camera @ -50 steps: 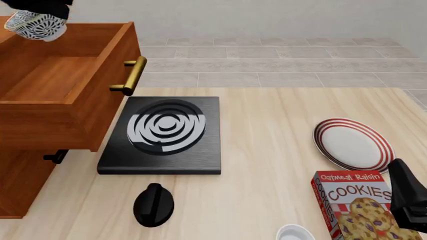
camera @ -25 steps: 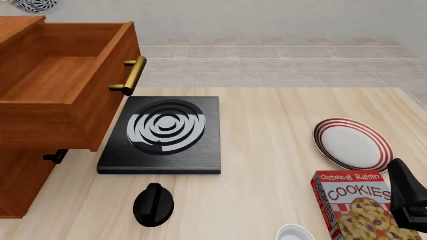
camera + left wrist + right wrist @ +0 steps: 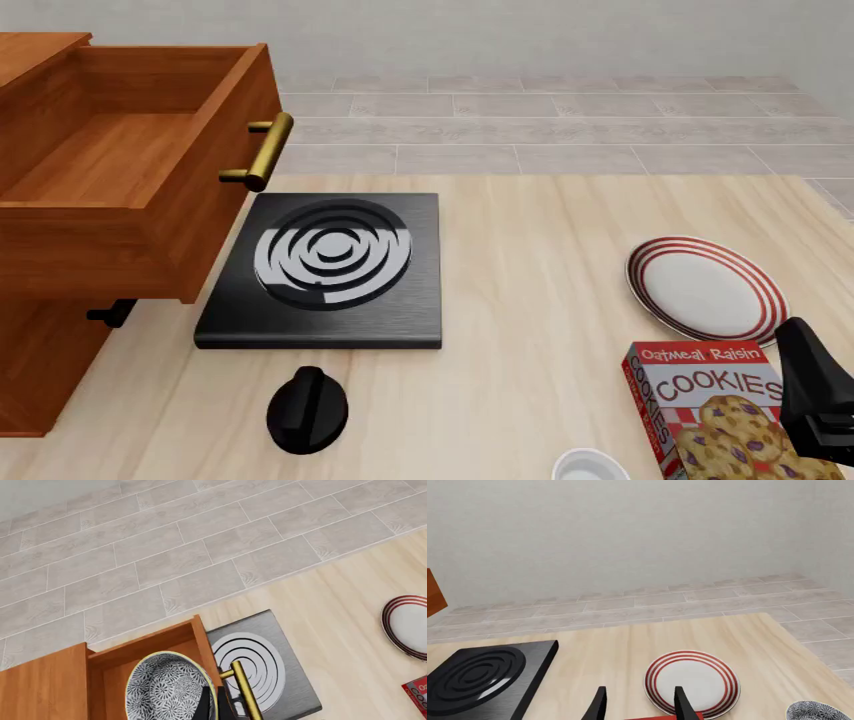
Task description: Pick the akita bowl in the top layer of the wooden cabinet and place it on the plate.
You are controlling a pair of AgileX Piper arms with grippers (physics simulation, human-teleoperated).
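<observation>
The left claw [image 3: 217,702] grips the akita bowl [image 3: 170,687] by its rim, one dark finger inside and one outside, high above the pulled-out top layer [image 3: 143,652] of the wooden cabinet [image 3: 80,230]. In the front view neither this claw nor the bowl appears. Beside the cabinet on the worktop [image 3: 534,330] sits a black hotplate [image 3: 327,268]. Beyond it, well apart from the cabinet, lies the plate [image 3: 705,288]. The right claw [image 3: 639,705] hangs open just before the plate, fingers parted, holding nothing.
</observation>
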